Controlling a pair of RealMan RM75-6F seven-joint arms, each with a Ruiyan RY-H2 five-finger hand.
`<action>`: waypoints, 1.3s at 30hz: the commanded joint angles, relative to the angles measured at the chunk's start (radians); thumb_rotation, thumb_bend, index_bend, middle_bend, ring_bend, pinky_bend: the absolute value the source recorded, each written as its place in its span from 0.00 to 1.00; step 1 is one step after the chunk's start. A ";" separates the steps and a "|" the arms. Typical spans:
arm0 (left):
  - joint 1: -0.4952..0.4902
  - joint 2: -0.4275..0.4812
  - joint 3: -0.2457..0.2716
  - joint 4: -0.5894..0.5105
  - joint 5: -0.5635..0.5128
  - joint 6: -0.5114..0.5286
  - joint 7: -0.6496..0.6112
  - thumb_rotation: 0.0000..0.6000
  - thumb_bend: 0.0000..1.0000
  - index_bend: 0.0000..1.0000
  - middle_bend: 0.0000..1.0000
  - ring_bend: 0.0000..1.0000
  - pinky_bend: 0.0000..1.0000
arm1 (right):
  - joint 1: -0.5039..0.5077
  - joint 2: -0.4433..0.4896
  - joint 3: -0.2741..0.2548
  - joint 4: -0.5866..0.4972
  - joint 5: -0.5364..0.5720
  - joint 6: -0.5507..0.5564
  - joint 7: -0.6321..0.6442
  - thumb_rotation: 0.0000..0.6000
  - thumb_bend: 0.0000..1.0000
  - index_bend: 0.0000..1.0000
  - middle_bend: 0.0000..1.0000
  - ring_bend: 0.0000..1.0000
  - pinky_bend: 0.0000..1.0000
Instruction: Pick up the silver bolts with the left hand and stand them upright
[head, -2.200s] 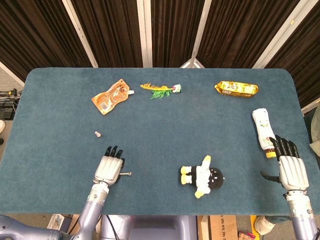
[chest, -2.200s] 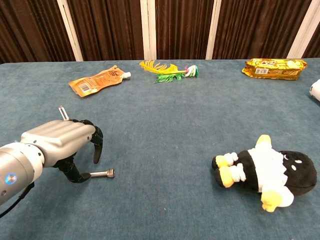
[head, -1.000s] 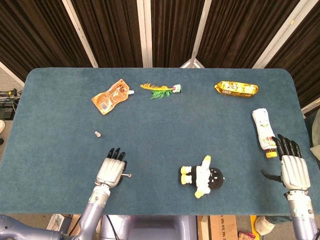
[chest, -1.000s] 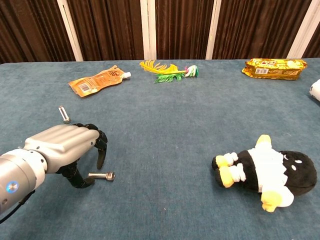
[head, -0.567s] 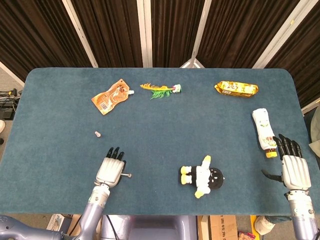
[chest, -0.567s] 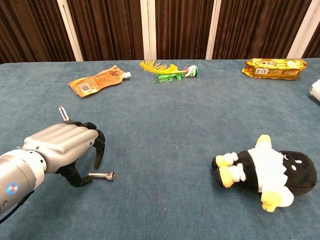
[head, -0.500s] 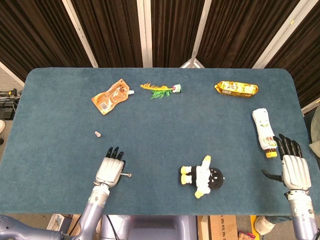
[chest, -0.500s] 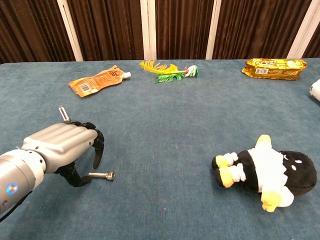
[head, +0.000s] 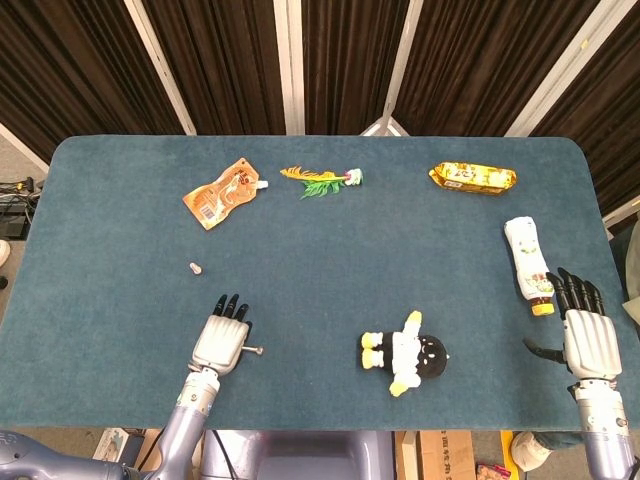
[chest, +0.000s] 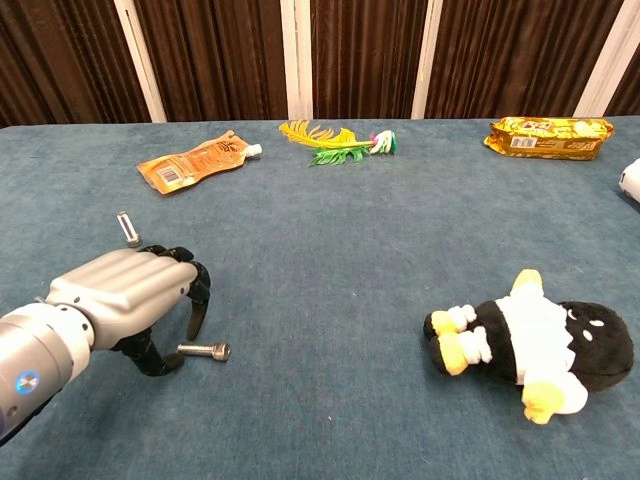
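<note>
Nothing much has shifted since a moment ago: my left hand (chest: 125, 295) still arches over the lying bolt (chest: 204, 350) near the table's (head: 330, 250) front edge, fingers curled, thumb touching the shank, not lifted. Two silver bolts: the other (chest: 128, 228) stands nearer the left edge. My right hand (head: 585, 335) hovers open by the front-right corner. Labels unreadable.

Lighting even and bright from overhead in both views. Shadows soft and short beneath objects on the bench (head: 320, 230). Focus sharp throughout. No glare noted. Chest view shows mild stretching near its edges.
</note>
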 joint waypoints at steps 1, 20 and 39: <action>0.001 -0.002 0.000 0.003 0.002 -0.002 -0.001 1.00 0.46 0.53 0.16 0.00 0.00 | 0.000 0.000 0.000 0.000 0.000 0.001 0.001 1.00 0.05 0.12 0.07 0.02 0.00; 0.006 -0.011 0.005 0.020 0.029 -0.019 -0.015 1.00 0.52 0.56 0.18 0.00 0.00 | -0.002 0.000 0.003 -0.002 0.002 0.002 0.009 1.00 0.05 0.12 0.07 0.02 0.00; -0.015 0.020 0.061 0.074 0.227 0.043 0.079 1.00 0.55 0.58 0.20 0.00 0.00 | -0.002 0.005 0.000 -0.009 -0.006 -0.002 0.028 1.00 0.05 0.12 0.07 0.02 0.00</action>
